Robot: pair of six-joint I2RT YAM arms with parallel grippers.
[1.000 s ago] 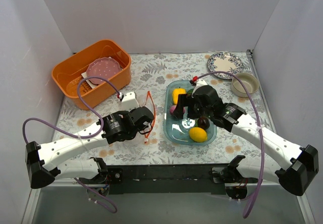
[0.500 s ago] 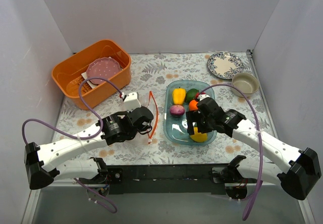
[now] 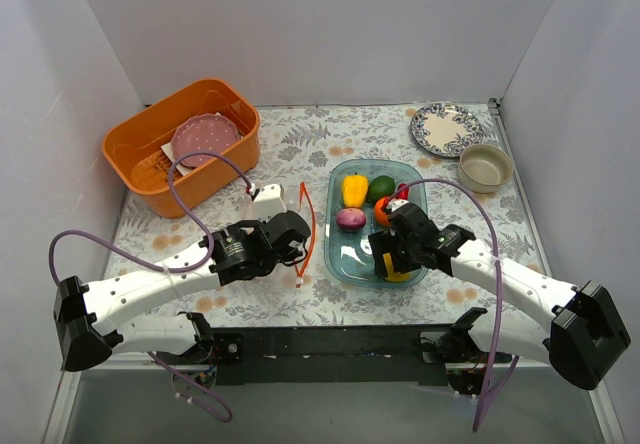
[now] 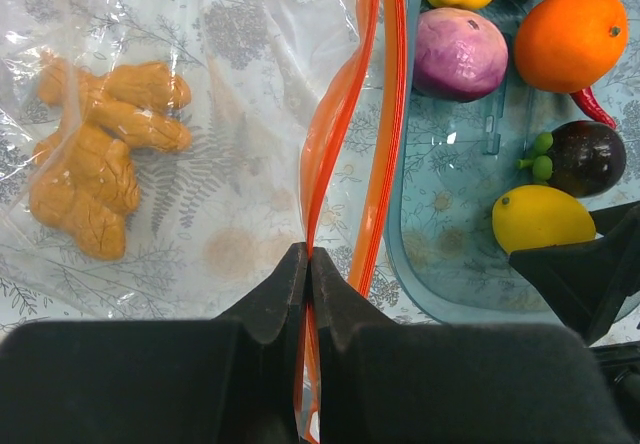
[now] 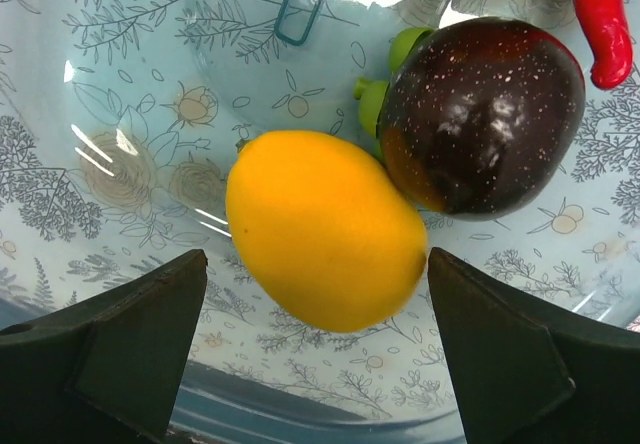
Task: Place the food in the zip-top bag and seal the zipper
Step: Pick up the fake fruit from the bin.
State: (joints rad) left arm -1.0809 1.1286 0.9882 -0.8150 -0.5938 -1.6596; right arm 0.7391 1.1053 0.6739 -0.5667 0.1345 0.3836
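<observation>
The zip-top bag (image 4: 200,54) lies clear and crinkly on the cloth with a tan ginger-shaped piece (image 4: 100,154) inside. My left gripper (image 4: 308,256) is shut on the zipper (image 4: 345,114), pinching one orange-red strip while the other strip hangs beside it. In the top view the left gripper (image 3: 298,254) sits just left of the tray. The rest of the food is in the tray: lemon (image 5: 320,229), dark round fruit (image 5: 485,114), red chili (image 5: 605,24), orange (image 4: 570,39), purple onion (image 4: 460,54), yellow pepper (image 3: 354,189). My right gripper (image 5: 318,262) is open, straddling the lemon without touching it.
The clear blue tray (image 3: 331,236) stands between the arms. An orange basket (image 3: 130,154) with a pink plate (image 3: 205,136) is at the back left. A patterned plate (image 3: 445,127) and a beige bowl (image 3: 485,167) sit at the back right.
My right gripper has come down from above the tray's middle to its near end and now sits over the lemon. The left arm shifted slightly, still holding the zipper strip.
</observation>
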